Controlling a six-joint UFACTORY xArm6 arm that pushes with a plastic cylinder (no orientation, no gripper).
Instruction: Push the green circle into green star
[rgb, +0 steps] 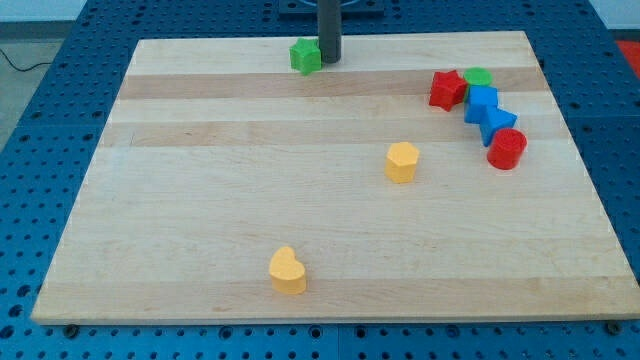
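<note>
The green star (305, 56) lies near the top edge of the wooden board (200, 200), a little left of the middle. My tip (329, 61) stands right beside it, touching or nearly touching its right side. The green circle (478, 78) lies at the view's upper right, between a red star (447, 89) and a blue block (481, 103), far to the right of my tip.
A blue block (497, 124) and a red round block (507, 148) continue the cluster at the right. A yellow hexagon (402, 161) lies right of the board's middle. A yellow heart (287, 270) lies near the bottom.
</note>
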